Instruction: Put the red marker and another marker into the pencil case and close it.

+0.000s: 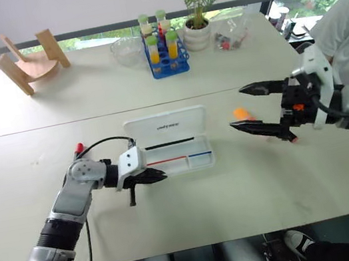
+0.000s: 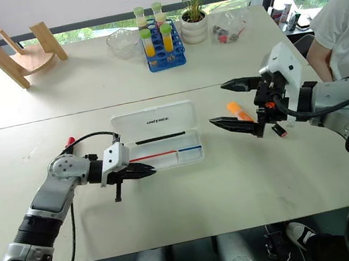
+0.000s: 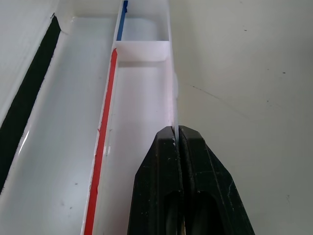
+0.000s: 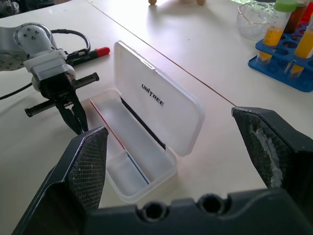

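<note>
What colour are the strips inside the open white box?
Red, blue and black strips line the pencil case, seen best in the left wrist view.

Pencil case (image 1: 178, 144) between red marker (image 1: 79, 148) and orange highlighter (image 1: 243, 113).

Both arms silver-grey metal w/ black joint sections. Left arm: round grey wrist housing w/ small screws, white block behind left gripper (image 2: 142, 170), black cable looping over it, thin black toothed rail across gripper base. Right gripper (image 2: 232, 105): long black fingers (image 4: 87, 159) w/ cross-hatch textured pads, white housing behind, small orange mark, black cables trailing back along arm.
</note>
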